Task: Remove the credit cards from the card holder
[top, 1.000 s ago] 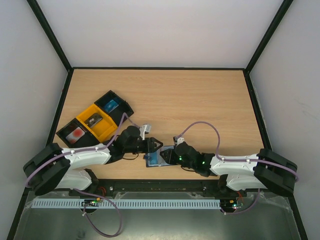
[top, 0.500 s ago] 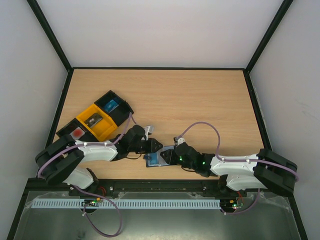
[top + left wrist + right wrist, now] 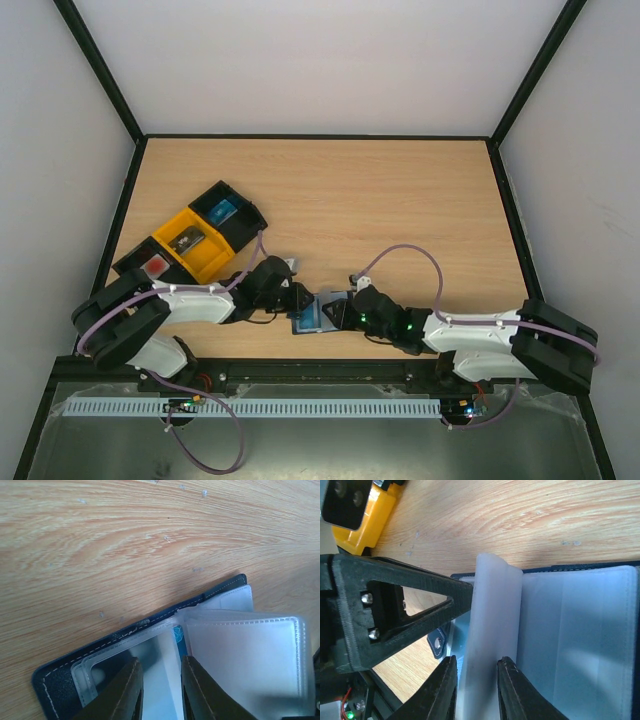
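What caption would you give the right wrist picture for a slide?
Right hand straddles an upright clear sleeve of the open navy card holder on a wooden table.

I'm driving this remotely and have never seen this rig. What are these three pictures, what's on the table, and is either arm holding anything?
These are two robot arms bolted at the near edge of a wooden table. The wide picture comes from a fixed camera above and behind them, with the left arm on the left. The other two come from a camera on each wrist, looking along its two fingers. On the table lie an open navy card holder between the arms and a row of black and yellow trays at the left. The right end effector is part open around an upright clear sleeve leaf. The left end effector straddles a light blue card in the holder. Whether it grips the card, I cannot tell.
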You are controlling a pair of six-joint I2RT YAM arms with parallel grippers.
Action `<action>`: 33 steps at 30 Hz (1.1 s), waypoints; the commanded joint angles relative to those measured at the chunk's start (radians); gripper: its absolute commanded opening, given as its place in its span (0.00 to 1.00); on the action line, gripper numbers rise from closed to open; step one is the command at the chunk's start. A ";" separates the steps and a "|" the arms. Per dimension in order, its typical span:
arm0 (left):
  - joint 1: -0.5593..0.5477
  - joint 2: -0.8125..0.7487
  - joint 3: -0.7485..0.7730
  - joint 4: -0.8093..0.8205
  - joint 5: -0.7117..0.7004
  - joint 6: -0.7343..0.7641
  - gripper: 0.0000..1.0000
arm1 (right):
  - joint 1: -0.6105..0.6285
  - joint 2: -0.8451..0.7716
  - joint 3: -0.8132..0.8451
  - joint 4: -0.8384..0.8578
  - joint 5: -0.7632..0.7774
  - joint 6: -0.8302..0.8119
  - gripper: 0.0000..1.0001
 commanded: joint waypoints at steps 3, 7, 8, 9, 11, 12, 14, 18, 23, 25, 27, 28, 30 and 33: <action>0.003 -0.008 -0.009 -0.050 -0.045 0.029 0.26 | 0.005 -0.061 -0.014 -0.043 0.044 0.001 0.24; 0.003 -0.010 -0.011 -0.048 -0.045 0.029 0.27 | 0.005 -0.103 -0.013 -0.076 0.068 0.002 0.25; 0.004 -0.010 -0.013 -0.047 -0.045 0.029 0.27 | 0.005 -0.114 -0.013 -0.083 0.073 0.000 0.25; 0.003 -0.011 -0.017 -0.046 -0.045 0.029 0.27 | 0.005 -0.125 -0.011 -0.088 0.076 0.000 0.25; 0.003 -0.014 -0.023 -0.037 -0.045 0.027 0.27 | 0.005 -0.144 -0.011 -0.097 0.082 -0.001 0.23; 0.003 -0.016 -0.028 -0.033 -0.045 0.025 0.27 | 0.005 -0.151 -0.011 -0.096 0.082 -0.001 0.22; 0.003 -0.019 -0.037 -0.022 -0.043 0.020 0.27 | 0.005 -0.160 -0.015 -0.089 0.079 -0.003 0.17; 0.003 -0.021 -0.048 0.001 -0.036 0.011 0.28 | 0.005 -0.148 -0.018 -0.064 0.068 -0.001 0.09; 0.004 -0.021 -0.050 0.010 -0.029 0.009 0.28 | 0.005 -0.111 -0.017 -0.039 0.055 -0.003 0.02; 0.003 -0.021 -0.052 0.014 -0.028 0.008 0.28 | 0.005 -0.101 -0.014 -0.032 0.051 -0.003 0.03; 0.003 -0.022 -0.054 0.015 -0.027 0.007 0.28 | 0.005 -0.098 -0.005 -0.055 0.066 -0.003 0.12; 0.003 -0.024 -0.054 0.015 -0.025 0.006 0.29 | 0.005 -0.097 0.005 -0.090 0.091 -0.003 0.17; 0.004 -0.034 -0.054 0.012 -0.024 0.004 0.29 | 0.005 -0.095 0.017 -0.151 0.154 -0.012 0.21; 0.003 -0.066 -0.055 0.004 -0.015 -0.004 0.31 | -0.006 -0.098 0.018 -0.203 0.212 -0.017 0.29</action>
